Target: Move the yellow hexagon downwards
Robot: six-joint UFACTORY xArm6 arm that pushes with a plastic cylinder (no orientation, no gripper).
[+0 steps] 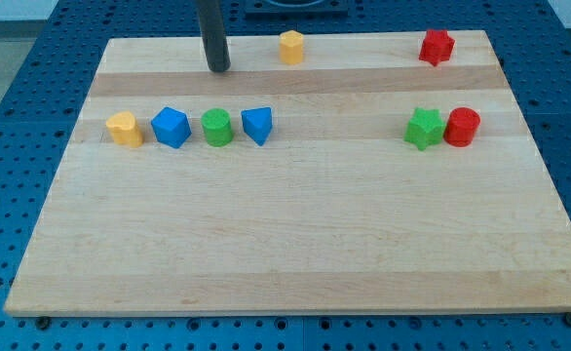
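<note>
The yellow hexagon [291,46] sits near the view's top edge of the wooden board [295,244], a little left of centre. My tip [218,68] rests on the board to the left of the hexagon, a clear gap apart and slightly lower in the view. The rod rises straight up out of the frame.
A row at the left holds a yellow heart-like block [125,128], a blue block [171,127], a green cylinder [217,127] and a blue triangular block [257,125]. At the right are a green star [424,129], a red cylinder [461,127] and a red star [437,47].
</note>
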